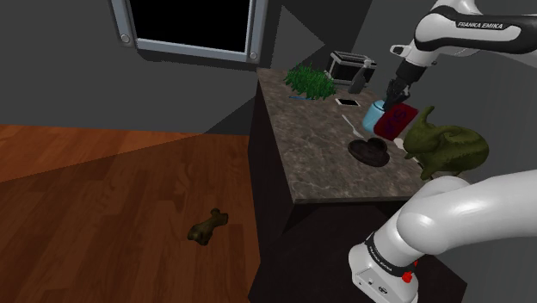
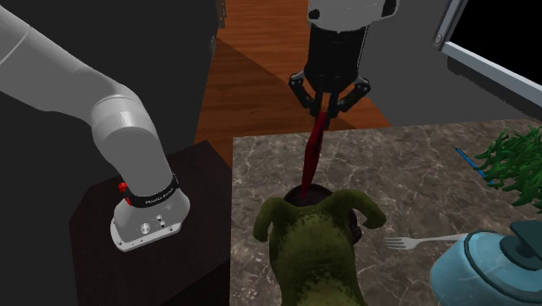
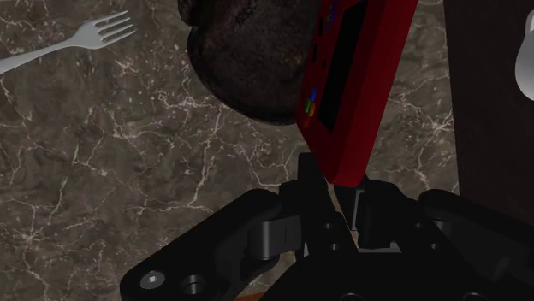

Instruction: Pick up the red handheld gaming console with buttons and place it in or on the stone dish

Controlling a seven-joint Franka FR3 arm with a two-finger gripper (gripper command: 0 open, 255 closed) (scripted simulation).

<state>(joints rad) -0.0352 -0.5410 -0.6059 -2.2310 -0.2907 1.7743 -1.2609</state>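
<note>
Wooden floor [image 1: 95, 181], grey walls [image 1: 60, 77]

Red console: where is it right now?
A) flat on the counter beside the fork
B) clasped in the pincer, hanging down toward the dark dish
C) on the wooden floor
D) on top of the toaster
B: the pincer clasps the red console by its upper end, and it hangs down over the dark dish.

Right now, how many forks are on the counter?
1. The white fork lies on the marbled counter, near the dark dish but not touching it. Another could be hidden behind the green dog.
</note>
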